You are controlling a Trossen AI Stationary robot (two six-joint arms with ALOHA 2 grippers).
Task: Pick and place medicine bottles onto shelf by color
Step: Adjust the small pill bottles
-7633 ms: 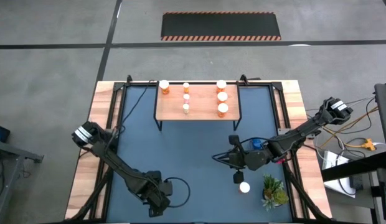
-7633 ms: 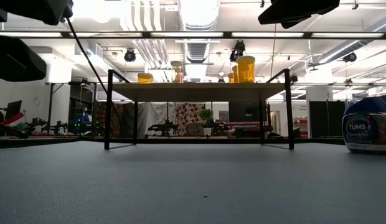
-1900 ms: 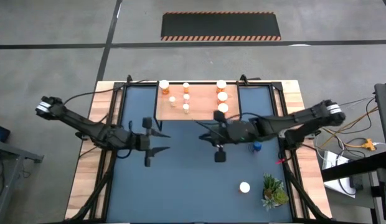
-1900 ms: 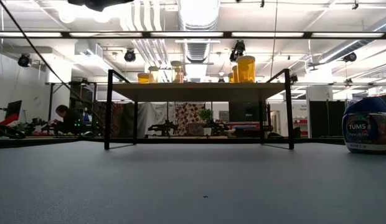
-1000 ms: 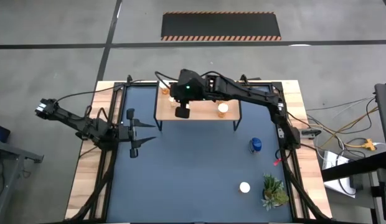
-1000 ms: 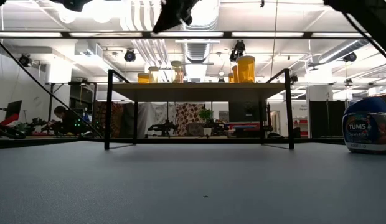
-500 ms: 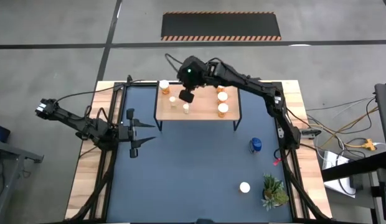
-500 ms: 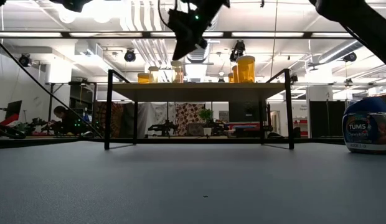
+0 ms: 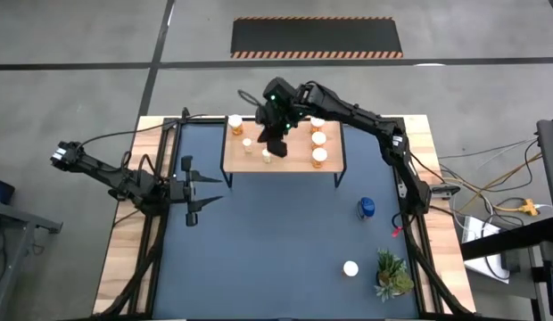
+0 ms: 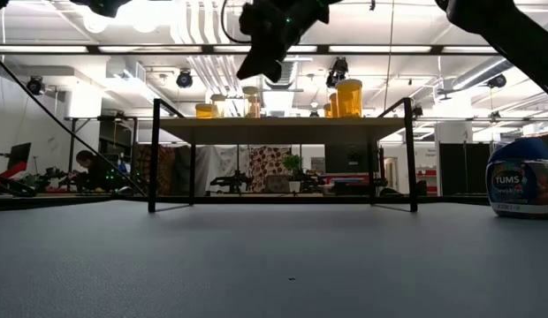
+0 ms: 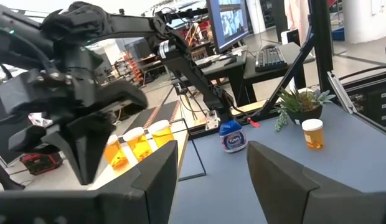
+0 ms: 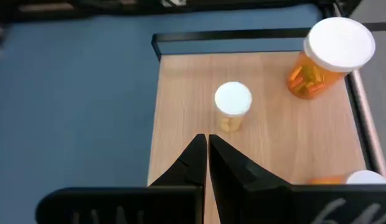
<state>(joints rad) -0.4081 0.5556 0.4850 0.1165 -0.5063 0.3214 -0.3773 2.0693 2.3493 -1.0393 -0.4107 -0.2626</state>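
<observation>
- The shelf [image 9: 281, 144] stands at twelve o'clock on the blue mat [image 9: 276, 259], and it carries two groups of medicine bottles: pale ones and a big orange one toward its ten o'clock side, orange ones toward two o'clock.
- The right gripper [image 9: 275, 145] has swung in over the shelf's middle during the last two seconds; shortly before that it was out over the mat. Its jaws are pressed fully together with nothing between them.
- In the right wrist view a small pale bottle [image 12: 233, 106] stands on the wood just ahead of the closed tips, with a large orange bottle [image 12: 330, 57] further out near the rim.
- My reading: an empty, closed gripper above the shelf suggests a drop-off is finished, or a nudge is coming.
- The left gripper [image 9: 189, 183] hangs at nine o'clock over the mat, jaws partly apart and empty, unmoved over the last second.
- Two bottles remain off the shelf: the blue bottle [image 9: 367, 209] at three o'clock and a white-capped orange one [image 9: 350, 267] at five o'clock beside the green plant [image 9: 392, 275].
</observation>
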